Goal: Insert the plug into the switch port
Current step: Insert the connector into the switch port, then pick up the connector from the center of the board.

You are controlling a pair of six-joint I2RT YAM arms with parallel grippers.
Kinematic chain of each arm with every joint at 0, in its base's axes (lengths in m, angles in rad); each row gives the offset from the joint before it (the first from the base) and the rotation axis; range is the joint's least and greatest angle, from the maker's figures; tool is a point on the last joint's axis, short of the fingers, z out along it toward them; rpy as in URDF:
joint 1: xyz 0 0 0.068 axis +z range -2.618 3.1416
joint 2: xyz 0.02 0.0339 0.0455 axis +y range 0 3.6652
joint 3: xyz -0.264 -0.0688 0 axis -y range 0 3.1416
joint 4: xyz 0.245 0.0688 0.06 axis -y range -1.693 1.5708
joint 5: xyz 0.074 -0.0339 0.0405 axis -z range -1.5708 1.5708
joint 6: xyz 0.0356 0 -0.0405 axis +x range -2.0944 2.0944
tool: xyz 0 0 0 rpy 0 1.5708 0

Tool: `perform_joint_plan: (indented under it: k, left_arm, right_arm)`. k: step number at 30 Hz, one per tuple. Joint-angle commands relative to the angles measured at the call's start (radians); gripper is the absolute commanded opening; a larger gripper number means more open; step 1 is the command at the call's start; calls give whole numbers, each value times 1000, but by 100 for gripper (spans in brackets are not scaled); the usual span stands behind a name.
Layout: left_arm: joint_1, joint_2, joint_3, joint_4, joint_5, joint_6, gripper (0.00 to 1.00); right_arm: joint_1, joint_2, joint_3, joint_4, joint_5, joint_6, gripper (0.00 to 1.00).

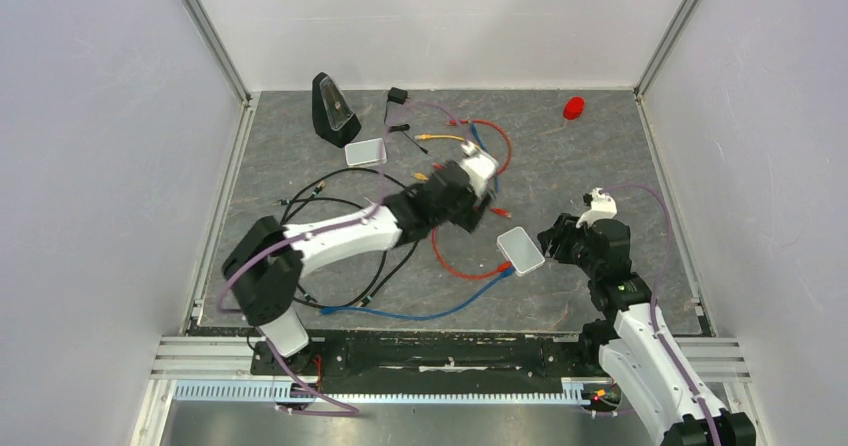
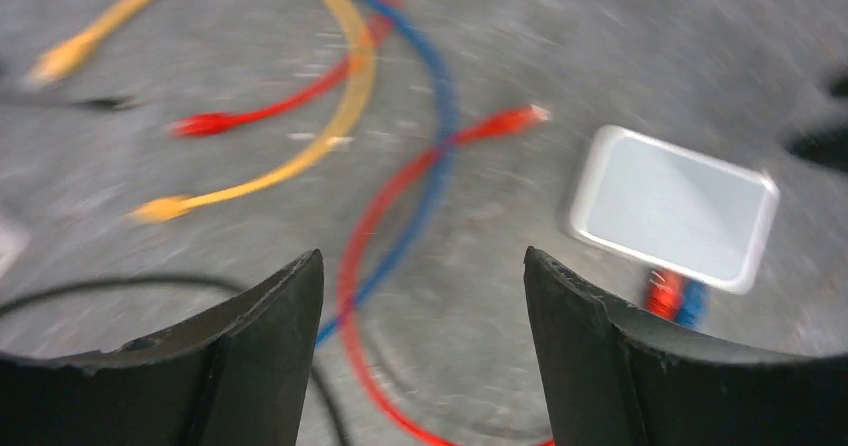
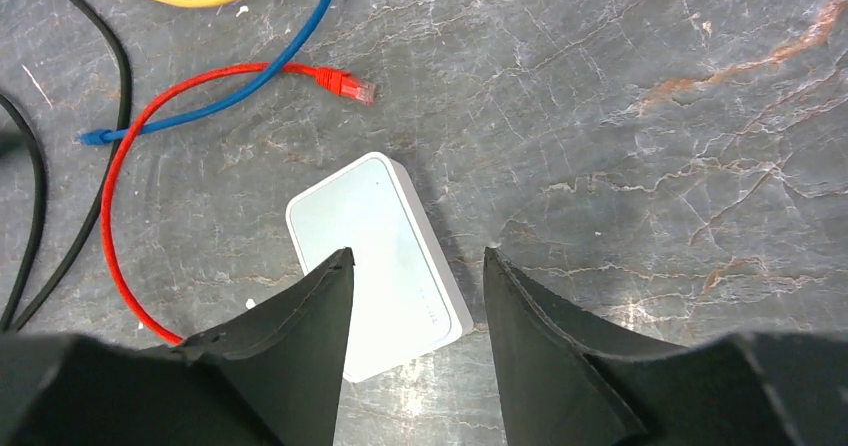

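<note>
The switch, a flat pale grey-white box (image 1: 521, 249) (image 2: 675, 206) (image 3: 370, 226), lies right of centre on the mat. A red plug (image 2: 663, 294) and a blue plug (image 2: 690, 303) sit side by side against its near edge; the port itself is hidden. Another red plug (image 3: 345, 84) (image 2: 515, 119) lies loose on the mat beyond the box. My left gripper (image 1: 488, 198) (image 2: 422, 256) hangs above the cables left of the box, open, with nothing between its fingers. My right gripper (image 1: 548, 241) (image 3: 418, 254) is open above the box's right edge.
A second white box (image 1: 365, 152) and a black wedge device (image 1: 333, 109) stand at the back left. Black cables (image 1: 330, 206) loop under the left arm. A yellow cable (image 2: 330, 116) and a blue cable (image 3: 290, 36) cross the middle. A red object (image 1: 573, 108) sits back right.
</note>
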Motion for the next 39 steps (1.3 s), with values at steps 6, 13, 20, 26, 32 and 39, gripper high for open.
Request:
perform_joint_plan:
  k: [6, 13, 20, 26, 32, 39]
  left_arm:
    - [341, -202, -30, -319, -320, -333, 77]
    - [390, -270, -165, -395, -124, -293, 69]
    - [380, -264, -237, -536, 39, -203, 60]
    - [318, -299, -316, -511, 96, -212, 60]
    - [242, -250, -334, -494, 93, -225, 60]
    - [210, -156, -307, -489, 98, -223, 58]
  right_arm:
    - [-1, -27, 10, 26, -83, -52, 52]
    - [-2, -27, -8, 55, -154, -57, 51]
    - [-1, -38, -16, 74, -197, -58, 51]
    - [0, -38, -24, 92, -215, -47, 51]
    - [-1, -49, -27, 91, -233, -38, 51]
    - [-1, -81, -32, 73, -240, -26, 51]
